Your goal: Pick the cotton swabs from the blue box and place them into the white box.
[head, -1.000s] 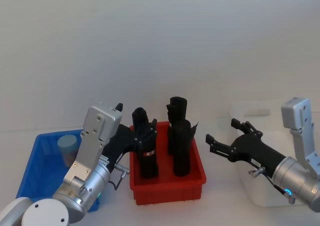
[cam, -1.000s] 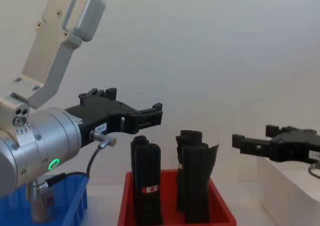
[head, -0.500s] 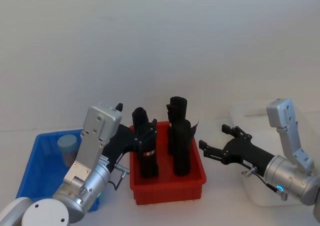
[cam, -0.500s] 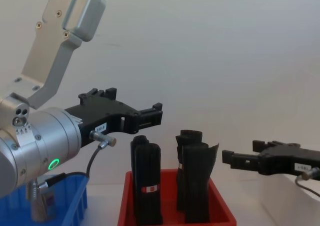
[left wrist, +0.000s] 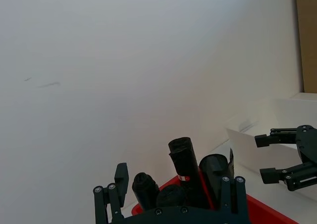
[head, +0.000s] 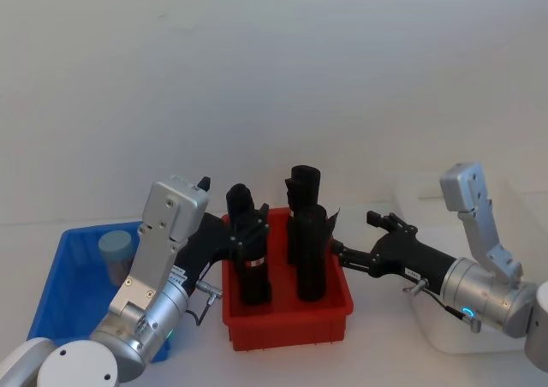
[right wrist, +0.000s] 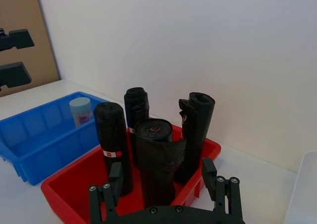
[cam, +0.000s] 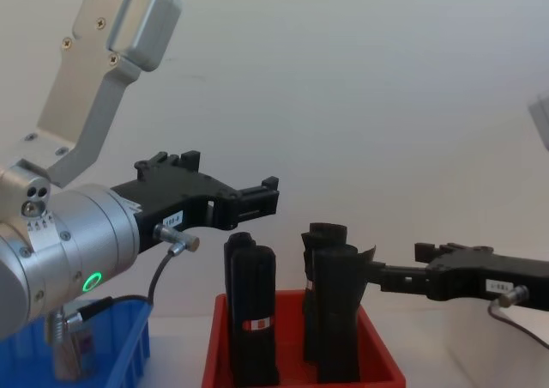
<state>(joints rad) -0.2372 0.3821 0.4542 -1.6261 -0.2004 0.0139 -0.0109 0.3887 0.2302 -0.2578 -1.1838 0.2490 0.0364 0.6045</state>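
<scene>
Left gripper (cam: 257,201): hovering above the left part of the red bin (head: 287,318), over the black rolls (head: 248,258). Its fingers (left wrist: 120,177) are standing apart with nothing between them.

Right gripper (head: 347,254): reaching across from the white box side toward the red bin, its tips sitting just beside the right-hand black rolls at the bin's right wall. Its fingers (right wrist: 209,172) are standing apart, and nothing is being held.

Cotton swabs (head: 116,254): one clear tub with a pale grey-blue lid is standing upright inside the blue box, near its far wall. In the right wrist view the tub (right wrist: 80,111) is showing a small coloured label on its side. Neither gripper is touching it.

Blue box (head: 64,276): sitting on the table at the robot's left, just beside the red bin, partly hidden by the left arm.

White box (head: 479,331): sitting at the robot's right, beside the red bin, with the right arm passing over it. Its inside is not readable.

Red bin: sitting between the blue box and the white box, holding several upright black rolls.
</scene>
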